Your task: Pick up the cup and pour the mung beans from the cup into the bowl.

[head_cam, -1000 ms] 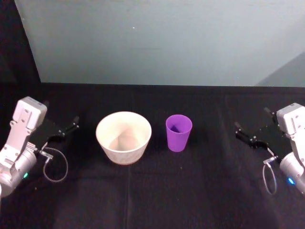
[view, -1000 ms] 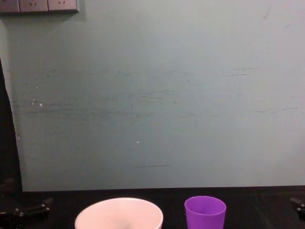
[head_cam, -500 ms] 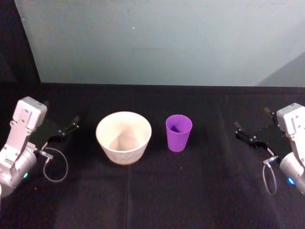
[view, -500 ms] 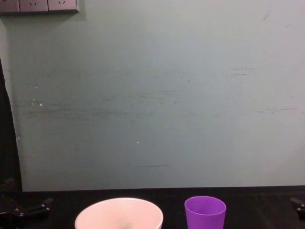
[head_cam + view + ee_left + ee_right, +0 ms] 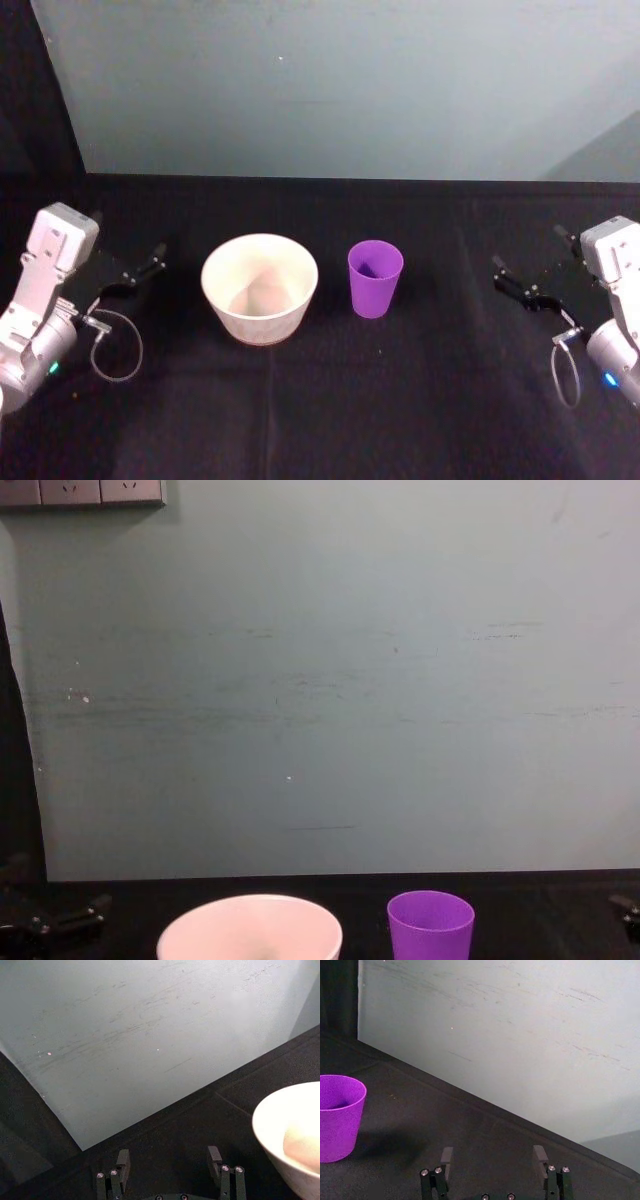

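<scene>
Pale green wall (image 5: 330, 90) at back. Black table (image 5: 320, 420) in front of it. Bowl (image 5: 260, 312) stands upright on the table left of centre, inside pale; can't tell if anything is in it. Cup (image 5: 375, 285) is upright just right of the bowl, near but not touching; contents can't be made out. Left claw (image 5: 168, 1157) is released, holding nothing, at the left table edge, well left of the bowl. Right claw (image 5: 492, 1152) is released, holding nothing, at the right edge, well apart from the cup.
</scene>
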